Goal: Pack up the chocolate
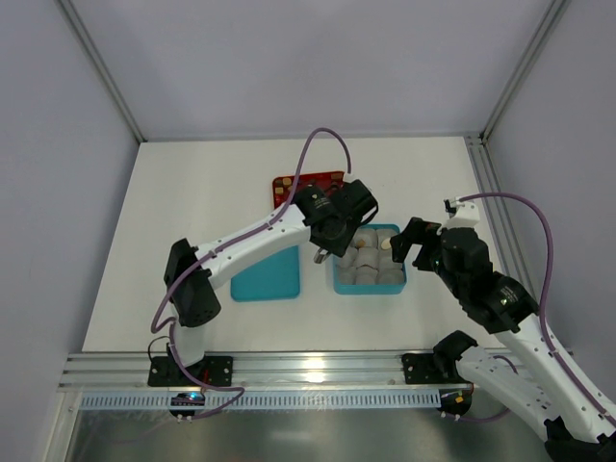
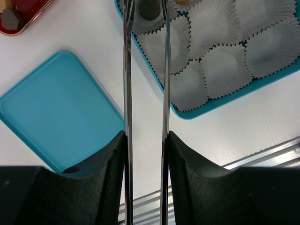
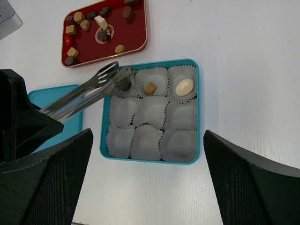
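Note:
My left gripper (image 2: 145, 154) is shut on metal tongs (image 2: 127, 84). A dark brown chocolate (image 3: 124, 85) sits between the tong tips, at the far-left paper cup of the teal box (image 3: 199, 112). I cannot tell whether it rests in the cup. A tan square chocolate (image 3: 150, 88) and a cream oval chocolate (image 3: 183, 86) lie in the two other far cups. The remaining cups (image 3: 152, 112) are empty. Several more chocolates (image 3: 77, 18) lie on the red tray (image 3: 136, 42). My right gripper (image 3: 147, 187) is open and empty above the box's right edge.
The flat teal lid (image 2: 56, 112) lies left of the box, under the tongs' handle end. The left arm (image 1: 241, 245) reaches across it. A metal rail (image 1: 308, 371) runs along the near table edge. Grey walls enclose the table.

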